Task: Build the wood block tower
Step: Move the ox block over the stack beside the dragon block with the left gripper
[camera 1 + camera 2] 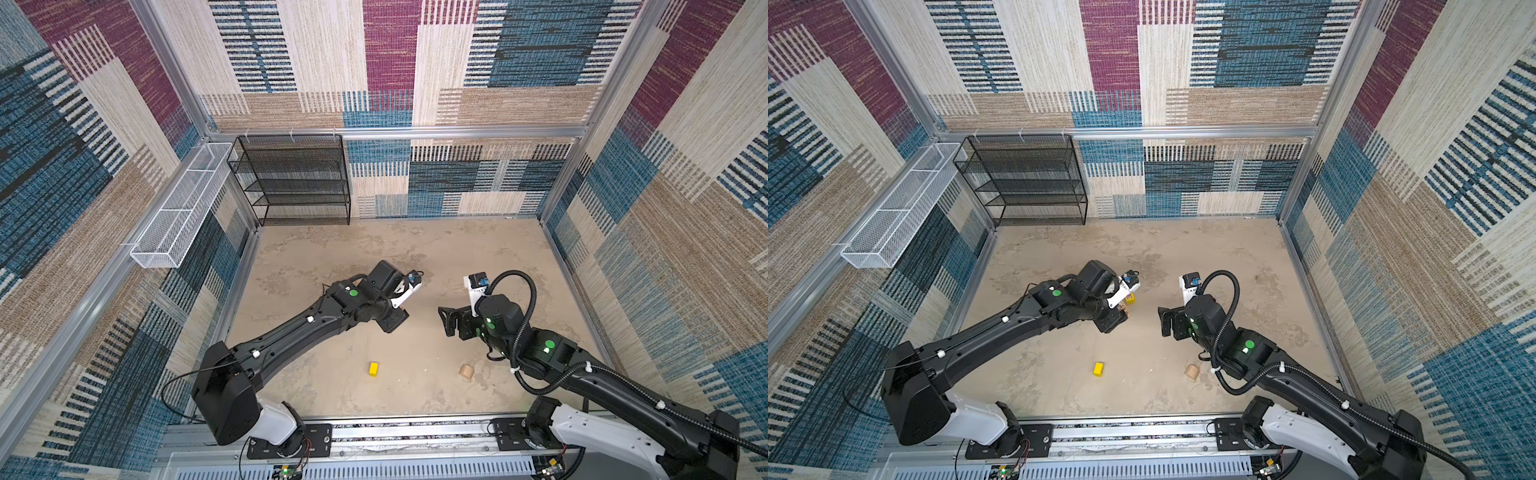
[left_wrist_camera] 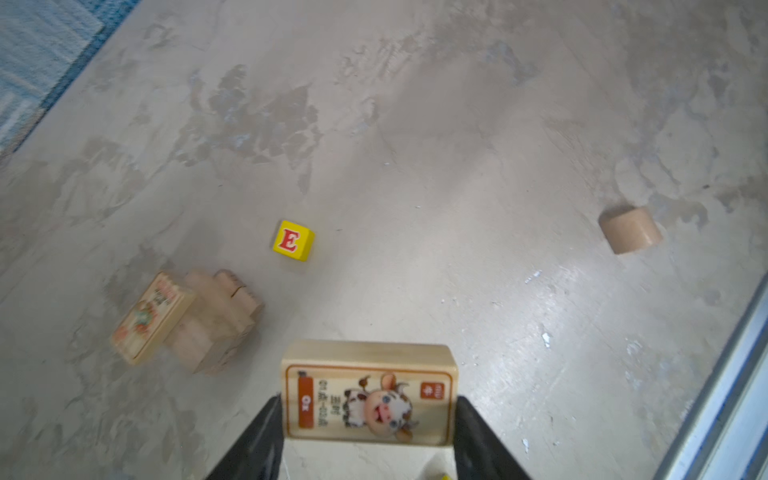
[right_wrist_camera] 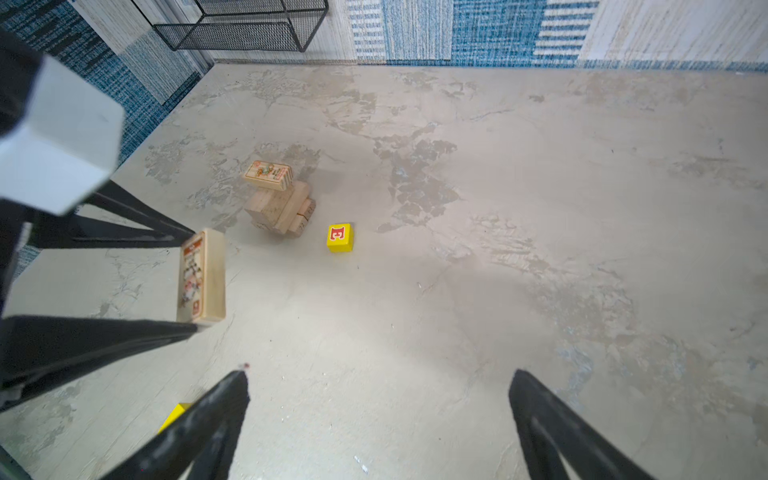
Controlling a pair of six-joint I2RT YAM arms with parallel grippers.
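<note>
My left gripper is shut on a tan oblong wood block with an ox picture, held by its short ends above the floor. The right wrist view shows the same block. The tower is a low stack of tan blocks with a picture block lying tilted on top; the left arm hides it in both top views. A yellow block with a red E sits beside it. A plain yellow block and a rounded tan piece lie nearer the front. My right gripper is open and holds nothing.
A black wire shelf stands at the back left against the wall. A white wire basket hangs on the left wall. Patterned walls enclose the floor, and a metal rail runs along the front edge.
</note>
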